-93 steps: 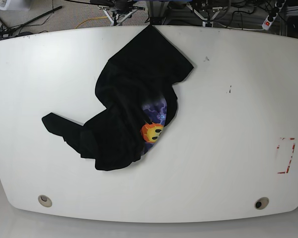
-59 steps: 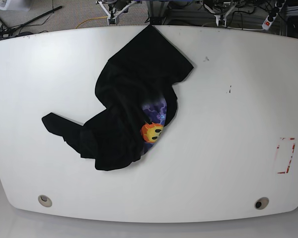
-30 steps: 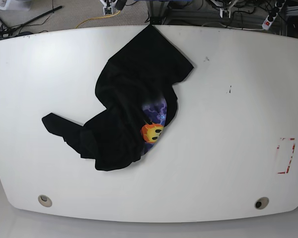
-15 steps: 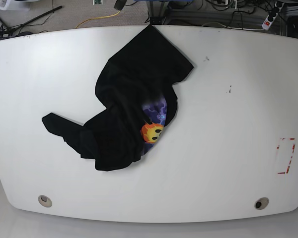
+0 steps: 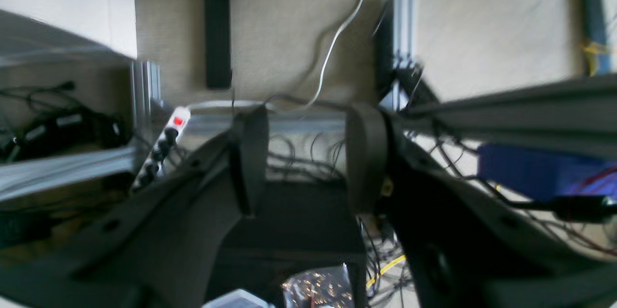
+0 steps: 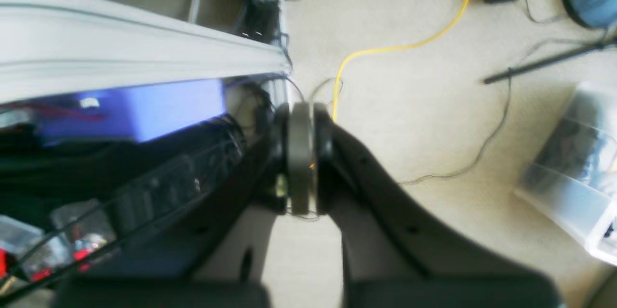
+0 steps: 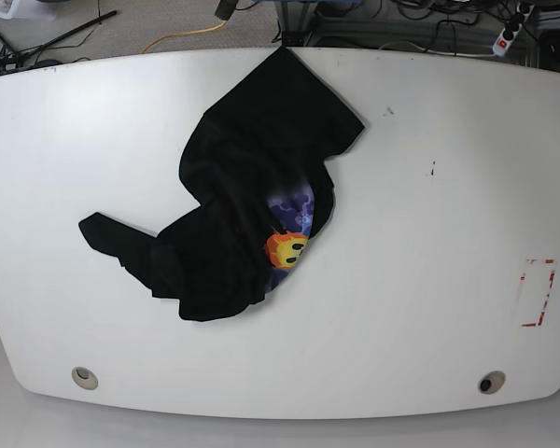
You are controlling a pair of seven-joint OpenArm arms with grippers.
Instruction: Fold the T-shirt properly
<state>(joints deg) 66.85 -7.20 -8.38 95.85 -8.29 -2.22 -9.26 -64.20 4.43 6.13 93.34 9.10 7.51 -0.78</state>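
The black T-shirt point(image 7: 238, 187) lies crumpled on the white table point(image 7: 429, 280), left of centre, reaching the far edge. Part of its print shows: an orange smiling face point(image 7: 287, 249) on purple. Neither gripper appears in the base view. In the left wrist view my left gripper point(image 5: 307, 156) hangs off the table over the floor, its fingers apart with nothing between them. In the right wrist view my right gripper point(image 6: 301, 154) is shut with its pads pressed together and empty, also over the floor. The T-shirt is out of both wrist views.
A red-marked rectangle point(image 7: 538, 291) sits near the table's right edge, and two round holes point(image 7: 84, 377) point(image 7: 491, 382) lie along the front. Behind the table are cables, a power strip point(image 5: 161, 146), a yellow cable point(image 6: 385, 47) and a plastic bin point(image 6: 573, 163).
The arm parts seen at the top edge of the base view have withdrawn out of the frame. The T-shirt has not moved.
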